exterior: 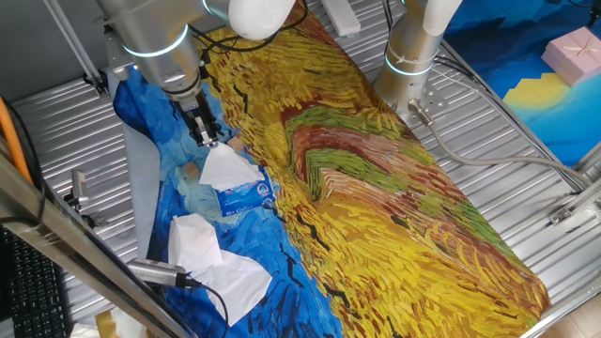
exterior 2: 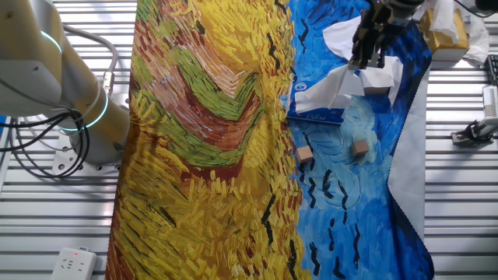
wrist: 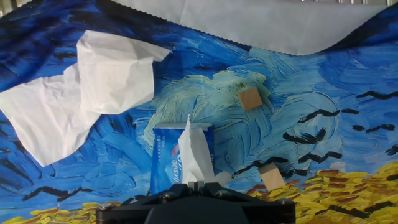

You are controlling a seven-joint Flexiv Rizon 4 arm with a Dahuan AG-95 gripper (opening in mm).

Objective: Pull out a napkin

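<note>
The blue-and-white tissue pack (exterior: 246, 195) lies on the blue part of the painted cloth; it also shows in the other fixed view (exterior 2: 311, 103) and in the hand view (wrist: 166, 158). A white creased napkin (exterior: 225, 167) rises from the pack, stretched up into my gripper (exterior: 208, 139). In the hand view the napkin (wrist: 194, 155) runs up as a narrow strip from the pack into my gripper (wrist: 198, 184), whose fingers are closed on its top. In the other fixed view the gripper (exterior 2: 366, 62) pinches the napkin (exterior 2: 334, 84) above the pack.
A bigger white tissue wad (exterior: 216, 258) lies near the pack, seen in the hand view at upper left (wrist: 87, 87). Two small wooden cubes (wrist: 250, 98) (wrist: 271, 176) sit on the blue cloth. A second arm's base (exterior: 413, 56) stands behind the yellow cloth. A pink box (exterior: 575, 52) is far right.
</note>
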